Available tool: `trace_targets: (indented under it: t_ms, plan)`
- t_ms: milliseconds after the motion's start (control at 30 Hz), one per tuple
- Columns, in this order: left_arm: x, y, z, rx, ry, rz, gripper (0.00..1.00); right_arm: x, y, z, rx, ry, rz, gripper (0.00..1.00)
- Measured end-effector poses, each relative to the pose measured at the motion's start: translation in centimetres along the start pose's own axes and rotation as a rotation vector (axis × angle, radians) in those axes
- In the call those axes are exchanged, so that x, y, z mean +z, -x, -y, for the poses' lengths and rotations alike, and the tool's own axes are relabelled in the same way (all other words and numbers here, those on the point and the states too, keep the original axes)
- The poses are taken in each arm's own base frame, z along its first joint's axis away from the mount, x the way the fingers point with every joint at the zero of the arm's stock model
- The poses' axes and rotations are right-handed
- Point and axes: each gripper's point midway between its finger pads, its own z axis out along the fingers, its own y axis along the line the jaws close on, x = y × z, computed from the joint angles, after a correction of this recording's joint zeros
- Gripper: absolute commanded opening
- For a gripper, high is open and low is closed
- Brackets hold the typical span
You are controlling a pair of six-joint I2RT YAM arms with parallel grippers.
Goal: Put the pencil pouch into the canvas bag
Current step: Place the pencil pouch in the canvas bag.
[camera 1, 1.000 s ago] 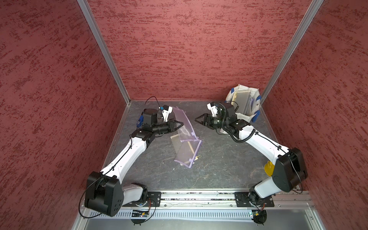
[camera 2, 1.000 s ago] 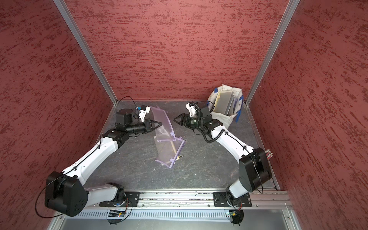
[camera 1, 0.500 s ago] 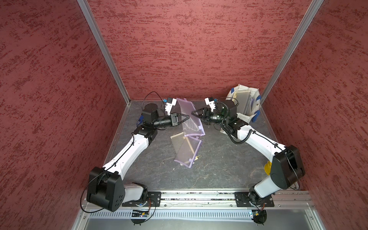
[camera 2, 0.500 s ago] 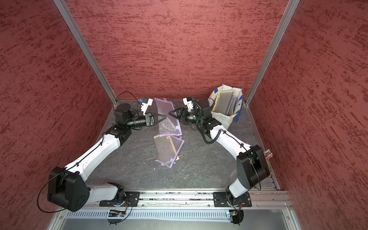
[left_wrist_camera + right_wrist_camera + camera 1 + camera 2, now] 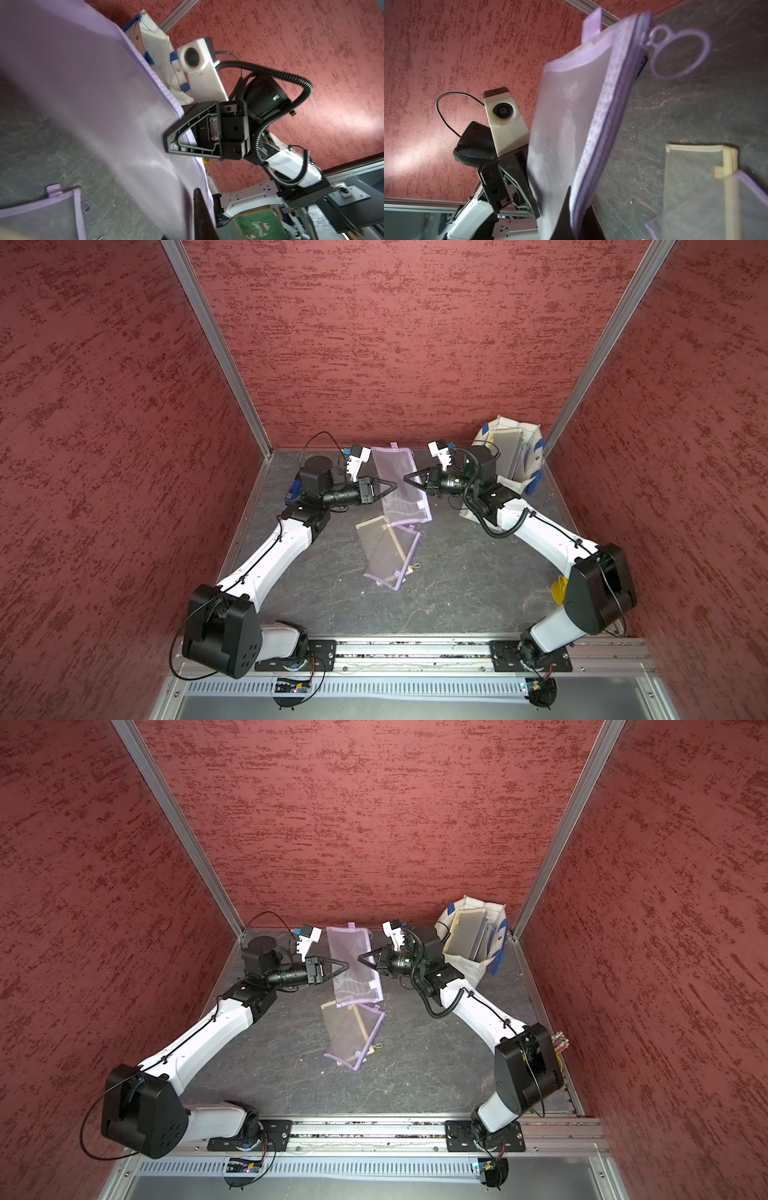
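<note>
A purple mesh pencil pouch [image 5: 397, 481] [image 5: 353, 965] hangs upright above the table between both arms. My right gripper [image 5: 405, 480] [image 5: 359, 960] is shut on the zipper edge, and the purple band runs down between its jaws in the right wrist view [image 5: 577, 228]. My left gripper [image 5: 394, 486] [image 5: 347, 966] reaches the pouch's opposite edge. In the left wrist view one dark finger [image 5: 199, 207] shows beside the mesh [image 5: 104, 104]; the mesh hides the other. The canvas bag [image 5: 505, 420] [image 5: 461, 965] stands open in the far right corner, with flat pouches inside.
Two more mesh pouches lie overlapped mid-table, a purple one [image 5: 392, 560] and a tan-edged one [image 5: 370, 531]. A yellow object [image 5: 559, 591] sits by the right arm's elbow. Red walls enclose the table on three sides.
The right gripper moved in from the bag side and shut on the pouch's zipper edge. The pouch was lifted off the pile and now hangs upright between both grippers.
</note>
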Motion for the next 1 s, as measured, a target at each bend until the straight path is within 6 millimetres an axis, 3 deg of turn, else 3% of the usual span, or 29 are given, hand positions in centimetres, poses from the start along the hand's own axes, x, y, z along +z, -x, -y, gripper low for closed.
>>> trace_targets:
  t_ms: [100, 167, 367, 467, 600, 700, 867, 1000]
  plan:
    - [-0.1, -0.2, -1.0, -0.009, 0.056, -0.005, 0.86, -1.2, 2.1, -0.4, -0.048, -0.056, 0.035, 0.0]
    - [-0.1, -0.4, -1.8, -0.014, 0.103, -0.005, 1.0, -2.8, 4.4, -0.9, -0.093, -0.101, 0.083, 0.0]
    - [0.1, -2.4, -4.4, -0.037, 0.245, -0.042, 0.99, -10.4, 13.9, -0.9, -0.206, -0.325, 0.301, 0.0]
    - [0.8, -3.7, -4.7, -0.034, 0.281, -0.074, 0.99, -14.1, 18.0, 0.7, -0.232, -0.481, 0.387, 0.0]
    - [2.3, -5.7, -5.0, -0.019, 0.328, -0.122, 1.0, -17.9, 21.8, 3.5, -0.25, -0.701, 0.445, 0.0]
    - [3.6, -7.0, -5.1, -0.01, 0.343, -0.154, 1.0, -19.9, 23.0, 6.3, -0.244, -0.84, 0.447, 0.0]
    - [5.2, -8.8, -5.1, -0.006, 0.35, -0.198, 0.99, -23.0, 22.9, 10.8, -0.186, -1.001, 0.418, 0.0]
    - [6.1, -8.9, -4.8, 0.002, 0.347, -0.204, 1.0, -25.9, 23.0, 13.5, -0.145, -1.095, 0.428, 0.0]
